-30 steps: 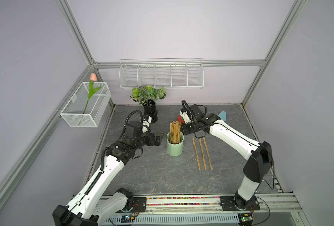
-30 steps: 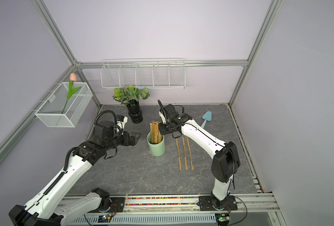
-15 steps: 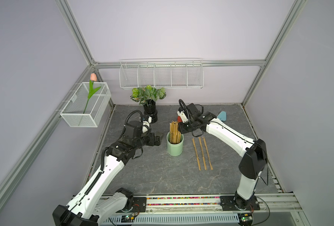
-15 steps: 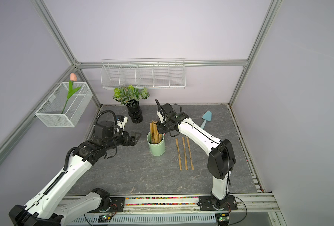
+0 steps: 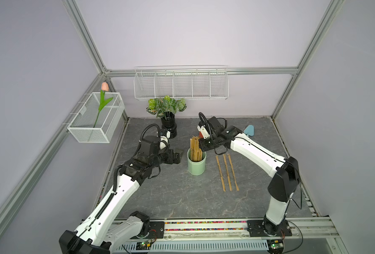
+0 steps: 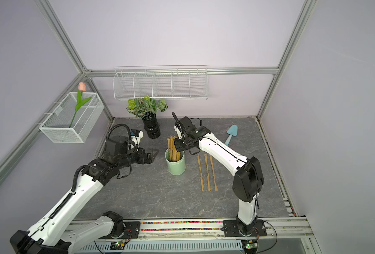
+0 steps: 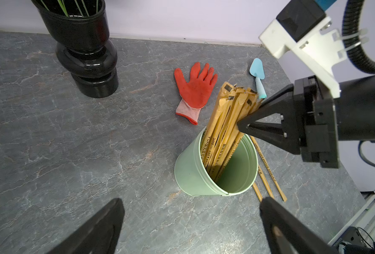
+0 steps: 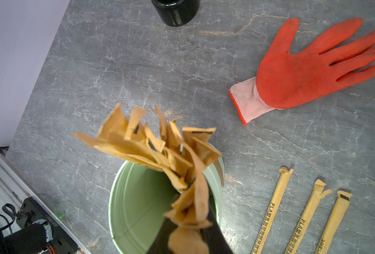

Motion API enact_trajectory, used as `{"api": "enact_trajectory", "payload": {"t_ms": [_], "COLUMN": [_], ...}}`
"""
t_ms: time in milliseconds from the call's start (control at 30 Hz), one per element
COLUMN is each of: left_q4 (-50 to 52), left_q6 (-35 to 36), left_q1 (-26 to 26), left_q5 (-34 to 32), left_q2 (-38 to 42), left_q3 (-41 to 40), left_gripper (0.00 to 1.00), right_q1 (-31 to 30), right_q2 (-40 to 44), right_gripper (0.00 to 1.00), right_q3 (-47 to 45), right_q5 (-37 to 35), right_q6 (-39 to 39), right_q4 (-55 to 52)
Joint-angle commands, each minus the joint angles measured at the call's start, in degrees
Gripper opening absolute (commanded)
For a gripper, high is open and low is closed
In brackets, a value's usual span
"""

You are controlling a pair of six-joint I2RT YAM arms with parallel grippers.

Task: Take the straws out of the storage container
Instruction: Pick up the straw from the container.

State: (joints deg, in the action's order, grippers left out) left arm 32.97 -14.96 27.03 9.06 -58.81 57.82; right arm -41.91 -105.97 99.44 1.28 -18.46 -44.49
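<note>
Still part open at the bundle's three-o'clock edge, my right gripper (image 7: 240,127) should move further in and close on paper-wrapped straws, then lift straight up, clear of the mint-green cup (image 5: 196,166) at table centre; my left gripper (image 5: 177,156) hovers, jaws spread, at nine o'clock.

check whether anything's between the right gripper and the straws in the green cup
Nothing visible stands between them. The right gripper has its fingers at the straws above the rim of the storage container; the red glove lies apart from them.

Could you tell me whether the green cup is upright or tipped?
Upright: the cup stands on its base, straws rising from its mouth.
</note>
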Motion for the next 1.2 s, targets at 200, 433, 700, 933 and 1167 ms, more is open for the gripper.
{"api": "enact_trajectory", "payload": {"t_ms": [200, 433, 700, 933, 1167], "left_q4": [0.4, 0.4, 0.5, 0.5, 0.6], "left_q6": [0.2, 0.1, 0.2, 0.3, 0.2], "left_q1": [0.1, 0.2, 0.2, 0.1, 0.2], "left_q5": [0.6, 0.7, 0.7, 0.7, 0.8], "left_q2": [0.7, 0.6, 0.4, 0.4, 0.4], "left_q3": [-0.1, -0.1, 0.0, -0.1, -0.1], "left_gripper": [1.00, 1.00, 1.00, 1.00, 1.00], "right_q1": [-1.7, -2.1, -2.0, -2.1, -2.0], "right_q2": [1.5, 1.0, 0.1, -1.1, -2.3], "right_gripper": [0.23, 0.18, 0.20, 0.21, 0.23], "right_q3": [1.2, 1.2, 1.6, 2.6, 3.1], "right_q5": [-1.3, -1.9, -1.7, -1.6, -1.1], "right_q6": [-0.3, -0.1, 0.1, 0.4, 0.2], "right_q4": [-3.4, -3.4, -3.3, -3.8, -3.9]}}
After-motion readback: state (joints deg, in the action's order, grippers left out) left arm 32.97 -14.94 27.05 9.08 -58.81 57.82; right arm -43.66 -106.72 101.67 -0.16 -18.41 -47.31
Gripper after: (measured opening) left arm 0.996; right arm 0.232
